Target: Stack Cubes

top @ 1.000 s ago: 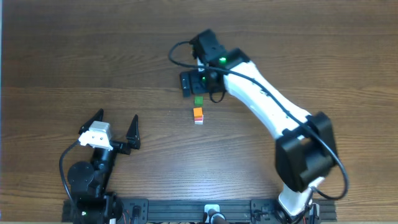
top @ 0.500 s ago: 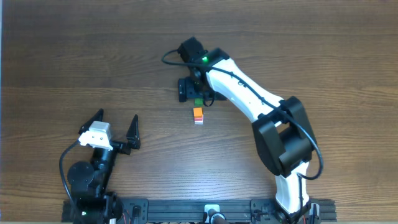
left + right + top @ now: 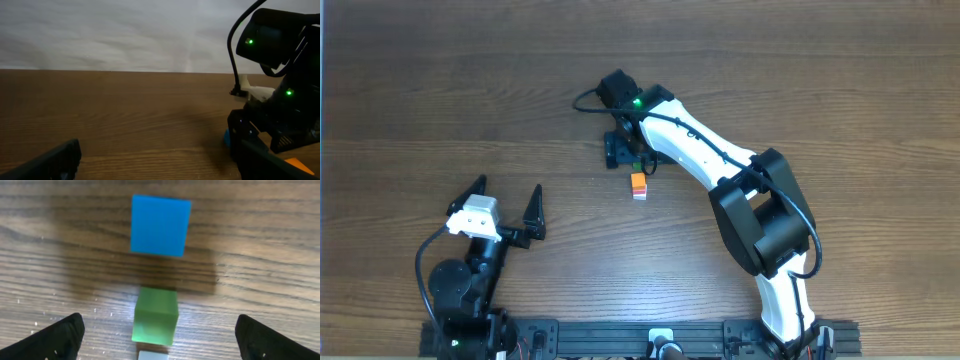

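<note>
Your left gripper (image 3: pixel 508 187) sits released near its base well above the grained wooden table (image 3: pixel 420 80), its black tapered fingers spread wide. Toward the middle, your right gripper (image 3: pixel 158 330) hangs with its fingers far apart, gripping nothing, above a smooth green cube (image 3: pixel 156 316). A matte blue cube (image 3: pixel 160 225) lies just beyond the green one, not touching it. Nearby, an orange cube (image 3: pixel 638 181) seems stacked on a red cube, with a white one below.

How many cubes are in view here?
5: blue cube farthest from the bases, green cube beside it, then orange, red and white cubes stacked. More may hide under the right arm.
</note>
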Controlling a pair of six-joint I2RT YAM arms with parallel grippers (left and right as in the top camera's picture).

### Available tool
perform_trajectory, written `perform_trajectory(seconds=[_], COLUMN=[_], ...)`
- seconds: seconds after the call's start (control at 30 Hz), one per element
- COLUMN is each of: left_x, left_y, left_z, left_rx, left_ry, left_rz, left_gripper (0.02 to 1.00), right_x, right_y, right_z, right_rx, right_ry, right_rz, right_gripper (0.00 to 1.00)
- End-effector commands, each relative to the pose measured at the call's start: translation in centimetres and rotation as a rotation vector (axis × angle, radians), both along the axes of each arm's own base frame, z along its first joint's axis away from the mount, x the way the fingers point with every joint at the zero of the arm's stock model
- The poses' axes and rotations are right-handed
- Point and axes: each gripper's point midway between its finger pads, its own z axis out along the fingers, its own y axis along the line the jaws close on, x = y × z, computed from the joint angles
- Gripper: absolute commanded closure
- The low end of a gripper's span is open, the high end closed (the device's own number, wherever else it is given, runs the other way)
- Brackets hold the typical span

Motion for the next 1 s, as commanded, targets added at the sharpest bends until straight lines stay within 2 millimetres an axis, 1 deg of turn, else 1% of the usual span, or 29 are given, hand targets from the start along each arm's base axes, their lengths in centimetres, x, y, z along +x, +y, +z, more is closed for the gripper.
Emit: perform_trajectory(seconds=[0.03,0.2,0.23,0.43,0.53,0.67,0.8,0.93,1.0], left_x=[0.0,0.0,0.0,0.0,0.0,0.0,0.0,0.0,0.0], left_y=[-0.2,-0.2,-0.2,-0.2,-0.2,-0.2,-0.2,-0.2,-0.2], left_z=[-0.1,-0.1,-0.1,-0.1,-0.1,-0.1,-0.1,-0.1,-0.1], left_rx=[0.010,0.010,0.010,0.010,0.010,0.010,0.010,0.010,0.010], left_ry=[-0.003,-0.003,-0.003,-0.003,-0.002,-0.003,-0.003,-0.003,-0.003], left_rz=[-0.011,-0.011,-0.011,-0.011,-0.011,-0.011,-0.011,-0.011,-0.011], left_gripper=[0.020,0.020,0.020,0.020,0.023,0.020,0.020,0.020,0.020], right_x=[0.7,0.7,0.8,1.0,1.0,0.8,0.6,0.4,0.2], right_y=[-0.2,-0.2,0.0,0.6,0.6,0.8,1.1,1.1,1.1], right_z=[-0.7,-2.1,-2.3,-2.3,-2.3,-2.3,-2.4,-2.4,-2.4], right_rx=[-0.037,-0.047,-0.043,-0.024,-0.023,-0.010,0.009,0.007,0.012], right_ry=[-0.020,-0.002,-0.004,-0.019,-0.018,-0.007,0.008,0.018,0.026], right_rz=[-0.018,-0.037,-0.036,-0.031,-0.031,-0.033,-0.032,-0.032,-0.034], right_gripper=[0.047,0.049,0.069,0.167,0.176,0.244,0.264,0.283,0.312])
